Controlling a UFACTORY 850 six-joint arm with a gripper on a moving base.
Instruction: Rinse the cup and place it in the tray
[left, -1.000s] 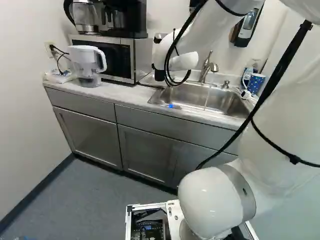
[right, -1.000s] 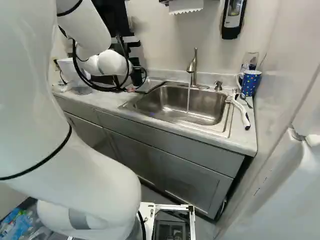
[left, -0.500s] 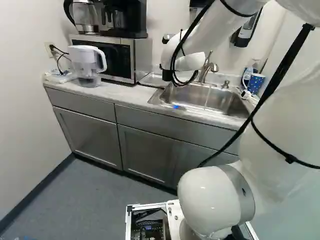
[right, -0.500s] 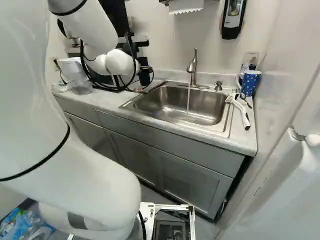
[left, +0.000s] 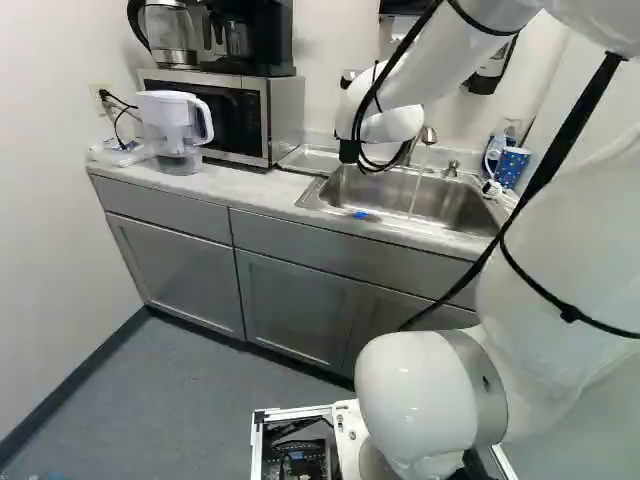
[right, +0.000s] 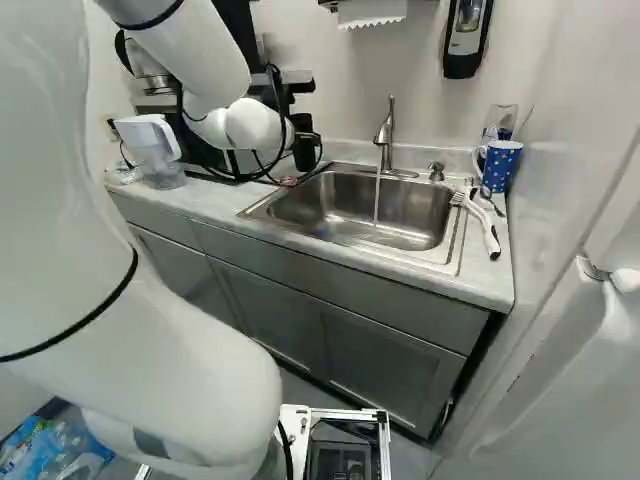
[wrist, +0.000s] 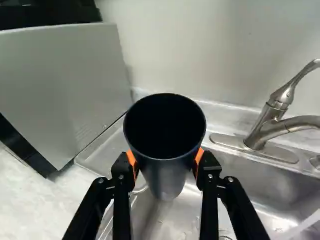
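One hand (right: 300, 135) grips one dark cup (wrist: 167, 172) (two orange pads (wrist: 131, 160)) near one faucet (wrist: 264, 131).

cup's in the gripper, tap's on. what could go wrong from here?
1. Slip: the gripper holds the black cup only by pads on two sides, so wet walls might slide in its grip.
2. Collision: the faucet juts over the basin, so moving the cup to the running water could knock the spout.
3. Tight placement: the tray lies right beside the microwave, so a finger may bump it while setting the cup down.
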